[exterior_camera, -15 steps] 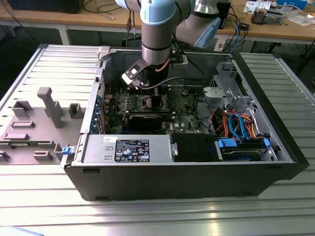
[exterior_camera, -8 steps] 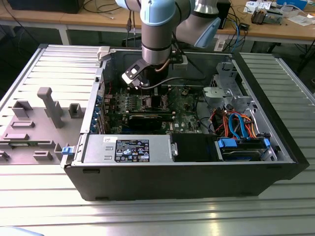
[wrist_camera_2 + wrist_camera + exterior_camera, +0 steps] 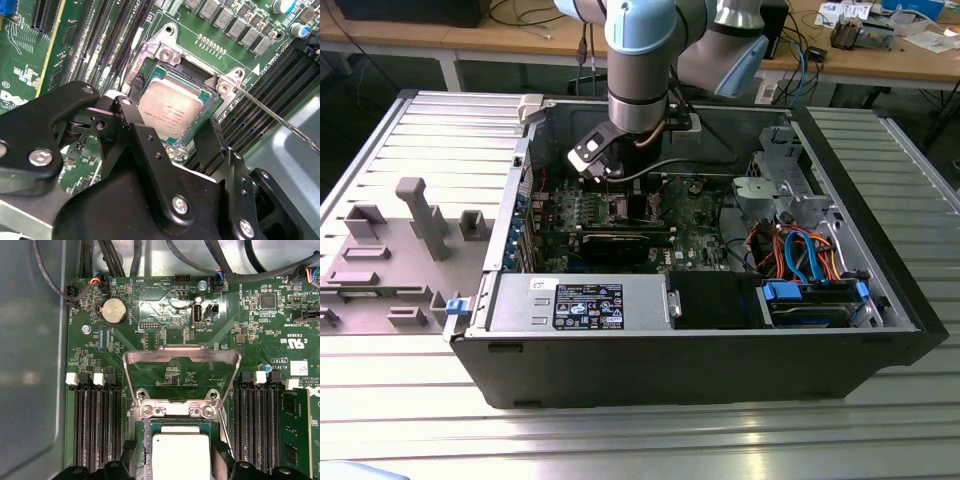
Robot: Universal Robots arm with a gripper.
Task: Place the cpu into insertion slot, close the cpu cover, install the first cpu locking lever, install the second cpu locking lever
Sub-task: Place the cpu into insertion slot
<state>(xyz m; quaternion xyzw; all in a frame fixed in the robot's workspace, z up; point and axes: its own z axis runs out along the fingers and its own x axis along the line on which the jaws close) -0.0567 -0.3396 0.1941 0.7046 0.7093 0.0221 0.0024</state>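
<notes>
The hand [image 3: 171, 120] sits low over the motherboard. Its fingers [image 3: 134, 131] are apart and straddle the cpu [image 3: 180, 456]. A sliver of socket shows between one finger and the chip, so I judge nothing is clamped. The cpu lies flat between the fingertips, inside the insertion slot [image 3: 175, 411], and appears seated. The cpu cover [image 3: 150, 357] stands hinged open just beyond the fingertips. A thin locking lever [image 3: 272, 114] runs out past one finger.

Risks: if the chip lies slightly askew, any pressure would bend the socket contacts. A finger moving off-line could drag the chip's edge or snag the lever wire. Seating cannot be confirmed along the edge hidden under the hand.

Clearance: memory slots [image 3: 95, 430] flank both fingers closely, leaving little sideways room. The raised cover blocks the far side. Open room lies straight above the hand, within the computer case [image 3: 720, 365].
</notes>
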